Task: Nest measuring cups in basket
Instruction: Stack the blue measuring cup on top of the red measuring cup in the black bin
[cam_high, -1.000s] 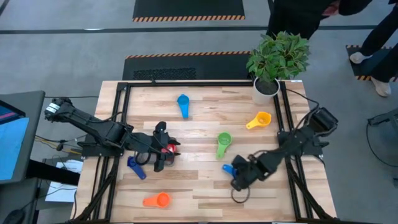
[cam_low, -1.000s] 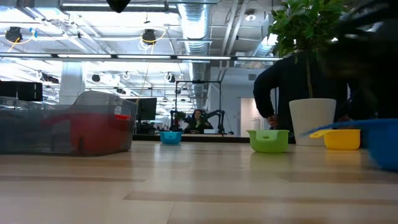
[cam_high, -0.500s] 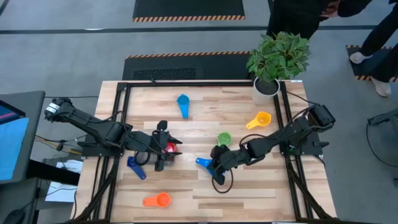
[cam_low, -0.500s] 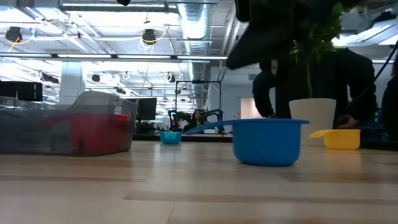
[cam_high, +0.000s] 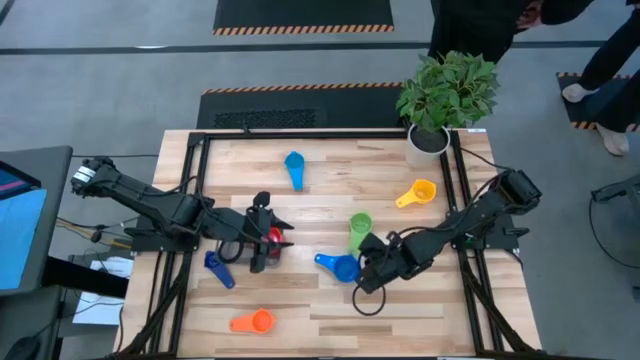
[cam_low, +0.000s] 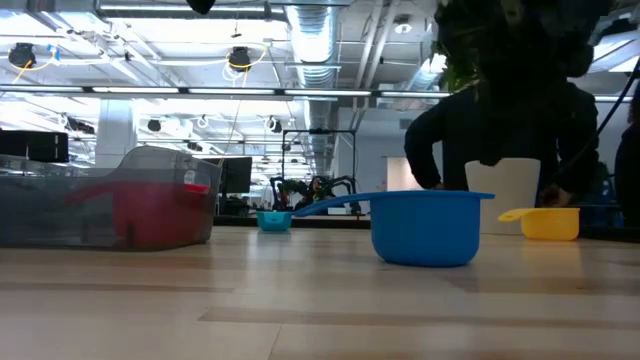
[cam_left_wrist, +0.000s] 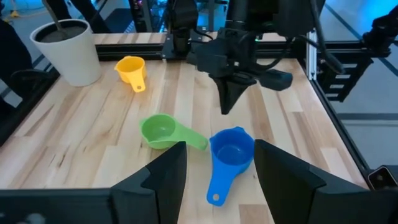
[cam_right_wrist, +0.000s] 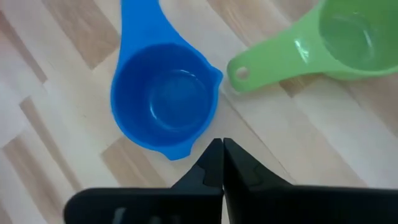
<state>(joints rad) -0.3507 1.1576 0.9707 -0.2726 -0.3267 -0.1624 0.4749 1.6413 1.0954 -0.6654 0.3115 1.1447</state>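
The blue cup (cam_high: 341, 266) stands upright on the table, its handle toward the table's left; it also shows in the low view (cam_low: 425, 227). My right gripper (cam_high: 368, 276) is shut just right of the cup, its tips (cam_right_wrist: 222, 148) beside the rim and clear of it in the left wrist view (cam_left_wrist: 228, 107). The green cup (cam_high: 359, 228) lies just behind. My left gripper (cam_high: 268, 240) is open over the dark grey basket (cam_low: 60, 205), which rests on the table with the red cup (cam_low: 150, 212) inside.
The light blue cup (cam_high: 294, 165) lies at the far middle and the yellow cup (cam_high: 418, 192) at the right. The dark blue cup (cam_high: 218, 269) and the orange cup (cam_high: 252, 321) lie near left. A white plant pot (cam_high: 428, 140) stands at the far right corner. A person stands beyond the table.
My right gripper has gone toward the table's left with the blue cup, then drawn back toward the right and away from it. The blue cup has moved left from near the right edge and now stands alone on the table.
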